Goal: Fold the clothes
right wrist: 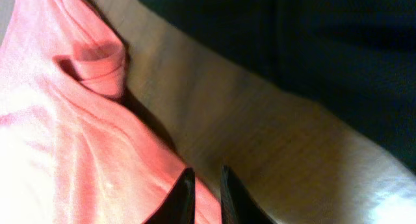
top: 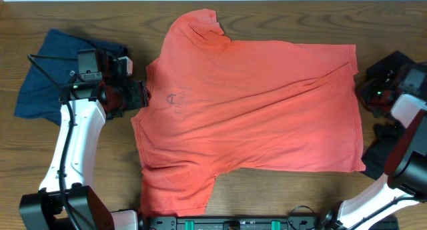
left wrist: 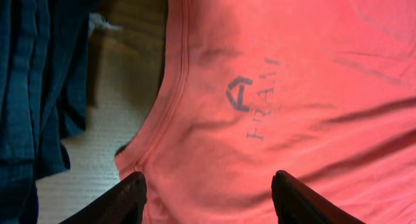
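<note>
The coral-red T-shirt (top: 253, 110) lies spread flat on the wooden table, collar to the left and hem to the right. Faint navy lettering (left wrist: 250, 104) shows below the collar. My left gripper (top: 140, 95) is open, its two fingers (left wrist: 209, 177) straddling the collar edge well above the cloth (left wrist: 292, 68). My right gripper (top: 367, 97) is at the hem, its fingertips (right wrist: 207, 175) closed to a thin gap on the edge of the red cloth (right wrist: 52, 152). A rolled bit of hem (right wrist: 97, 68) lies further along.
A navy-blue garment (top: 47, 77) lies crumpled at the left, behind the left arm, and it also shows in the left wrist view (left wrist: 32, 87). A black garment (top: 390, 63) lies at the right edge under the right arm, and it fills the top right of the right wrist view (right wrist: 312, 49).
</note>
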Action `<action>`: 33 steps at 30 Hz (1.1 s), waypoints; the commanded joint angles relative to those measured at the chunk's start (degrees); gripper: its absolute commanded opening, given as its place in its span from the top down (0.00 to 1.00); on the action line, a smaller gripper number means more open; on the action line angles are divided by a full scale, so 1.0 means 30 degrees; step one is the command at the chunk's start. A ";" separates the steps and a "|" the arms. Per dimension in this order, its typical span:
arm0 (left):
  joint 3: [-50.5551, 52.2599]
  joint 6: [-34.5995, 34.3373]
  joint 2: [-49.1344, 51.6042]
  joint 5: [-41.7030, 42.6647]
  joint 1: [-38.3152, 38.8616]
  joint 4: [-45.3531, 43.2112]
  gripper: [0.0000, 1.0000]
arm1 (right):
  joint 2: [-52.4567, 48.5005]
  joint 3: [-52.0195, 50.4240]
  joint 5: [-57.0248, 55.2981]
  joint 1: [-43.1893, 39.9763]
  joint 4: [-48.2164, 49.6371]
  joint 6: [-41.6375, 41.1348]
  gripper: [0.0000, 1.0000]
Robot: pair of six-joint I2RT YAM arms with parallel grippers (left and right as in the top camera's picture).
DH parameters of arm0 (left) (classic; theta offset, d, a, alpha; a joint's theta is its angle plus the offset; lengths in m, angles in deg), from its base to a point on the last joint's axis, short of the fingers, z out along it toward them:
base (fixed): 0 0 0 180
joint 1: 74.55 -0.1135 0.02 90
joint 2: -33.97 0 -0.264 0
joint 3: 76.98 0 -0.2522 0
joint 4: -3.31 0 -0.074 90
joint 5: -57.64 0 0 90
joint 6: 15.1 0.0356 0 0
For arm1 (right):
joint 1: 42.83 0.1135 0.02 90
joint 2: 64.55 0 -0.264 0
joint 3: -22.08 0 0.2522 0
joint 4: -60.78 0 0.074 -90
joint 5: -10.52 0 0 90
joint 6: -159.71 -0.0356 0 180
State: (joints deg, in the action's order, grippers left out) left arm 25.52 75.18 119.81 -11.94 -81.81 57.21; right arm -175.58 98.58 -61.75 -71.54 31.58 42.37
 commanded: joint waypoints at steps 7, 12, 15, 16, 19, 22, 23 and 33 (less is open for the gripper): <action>-0.0080 0.2113 0.1763 -0.0029 0.0685 -0.1756 0.63 | 0.4175 0.1705 0.3490 -0.0707 -0.6630 0.4422 0.75; -0.0080 0.3009 0.4510 -0.0029 0.1464 -0.4000 0.85 | 0.7002 0.1698 0.3738 -0.0262 -1.0426 0.4473 0.76; -0.0080 0.3038 0.6186 -0.0029 0.1537 -0.5748 0.91 | 0.8080 0.1698 0.3730 0.0306 -1.2196 0.5187 0.76; -0.0080 0.3038 0.6623 -0.0029 0.1537 -0.6186 0.92 | 0.8291 0.1698 0.3723 0.0444 -1.2684 0.5224 0.76; -0.0080 0.3045 0.7927 -0.0029 0.1537 -0.7337 0.94 | 0.8590 0.1698 0.3730 0.0874 -1.3952 0.5603 0.77; -0.0080 0.3045 0.9041 -0.0029 0.1537 -0.8167 0.94 | 0.8539 0.1639 0.3570 0.1231 -1.4673 0.5792 0.77; -0.0080 0.3045 0.9340 -0.0029 0.1537 -0.8386 0.94 | 0.8539 0.1610 0.3497 0.1377 -1.4775 0.5807 0.77; -0.0109 0.0007 1.1249 -0.3650 0.1443 -1.3471 0.94 | 0.8408 0.1384 -0.0743 0.4233 -1.4724 0.5566 0.71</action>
State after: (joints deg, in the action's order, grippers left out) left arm 24.05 80.03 149.80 -14.67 -77.05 17.50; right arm -150.42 102.99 -57.22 -60.68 -12.50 59.05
